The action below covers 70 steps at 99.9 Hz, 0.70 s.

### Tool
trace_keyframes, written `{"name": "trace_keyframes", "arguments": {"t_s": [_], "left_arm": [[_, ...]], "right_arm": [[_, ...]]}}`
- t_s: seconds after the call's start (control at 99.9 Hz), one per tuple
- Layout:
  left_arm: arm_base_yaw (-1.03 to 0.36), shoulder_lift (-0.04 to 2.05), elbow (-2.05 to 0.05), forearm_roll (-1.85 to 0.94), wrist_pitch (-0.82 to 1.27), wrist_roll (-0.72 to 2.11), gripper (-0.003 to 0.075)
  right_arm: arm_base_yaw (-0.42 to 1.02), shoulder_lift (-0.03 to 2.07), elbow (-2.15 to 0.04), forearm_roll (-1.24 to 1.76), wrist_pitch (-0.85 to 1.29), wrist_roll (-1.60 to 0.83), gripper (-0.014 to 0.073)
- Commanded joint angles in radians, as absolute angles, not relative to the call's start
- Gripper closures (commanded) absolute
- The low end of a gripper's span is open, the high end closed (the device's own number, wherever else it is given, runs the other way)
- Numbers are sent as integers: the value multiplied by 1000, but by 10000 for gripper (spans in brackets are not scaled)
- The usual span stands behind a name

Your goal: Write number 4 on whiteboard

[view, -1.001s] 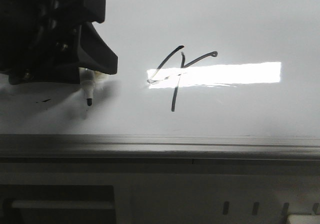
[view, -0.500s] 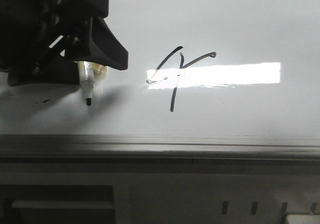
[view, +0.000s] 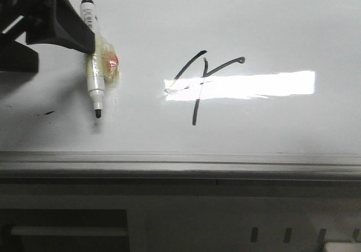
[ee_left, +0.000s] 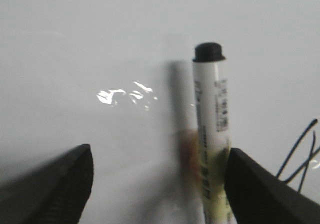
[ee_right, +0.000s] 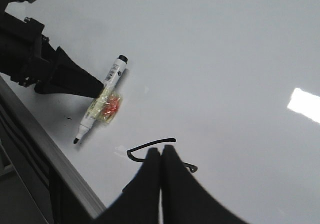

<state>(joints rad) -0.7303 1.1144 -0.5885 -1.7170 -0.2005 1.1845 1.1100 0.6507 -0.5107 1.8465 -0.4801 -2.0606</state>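
Observation:
The number 4 (view: 197, 105) is drawn in black on the whiteboard (view: 271, 26), across a bright light reflection. Part of it shows in the left wrist view (ee_left: 300, 156) and in the right wrist view (ee_right: 150, 145). A white marker (view: 95, 71) with yellow-orange tape lies on the board, left of the 4, with its black tip toward the rail. My left gripper (ee_left: 160, 156) is open. One finger (ee_left: 260, 194) is against the marker (ee_left: 212, 134) and the other is well apart. My right gripper (ee_right: 161, 151) is shut and empty, clear of the 4.
A grey metal edge rail (view: 180, 162) runs along the board's near side. A tiny black smudge (view: 48, 114) sits left of the marker tip. The left arm's dark body (ee_right: 30, 53) fills the front view's upper-left corner.
My left gripper has opened and drawn back up and to the left. The marker still lies flat on the board. The 4 is unchanged.

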Motion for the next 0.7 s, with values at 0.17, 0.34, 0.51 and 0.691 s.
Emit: {"name": "trace_keyframes", "arguments": {"t_s": [0.17, 0.34, 0.51, 0.691], "left_arm": [[-723, 988, -609, -1684, -230, 1191, 341], [-723, 938, -609, -1616, -230, 1191, 452], [-723, 933, -600, -1611, -239, 1191, 679], [-723, 933, -600, -1610, -237, 1191, 740]], "right_arm": [[1106, 650, -536, 1858, -432, -2060, 664], [1106, 650, -536, 1858, -432, -2060, 664], [1106, 650, -536, 1858, -432, -2060, 664], [1106, 650, -536, 1858, -432, -2060, 664]]}}
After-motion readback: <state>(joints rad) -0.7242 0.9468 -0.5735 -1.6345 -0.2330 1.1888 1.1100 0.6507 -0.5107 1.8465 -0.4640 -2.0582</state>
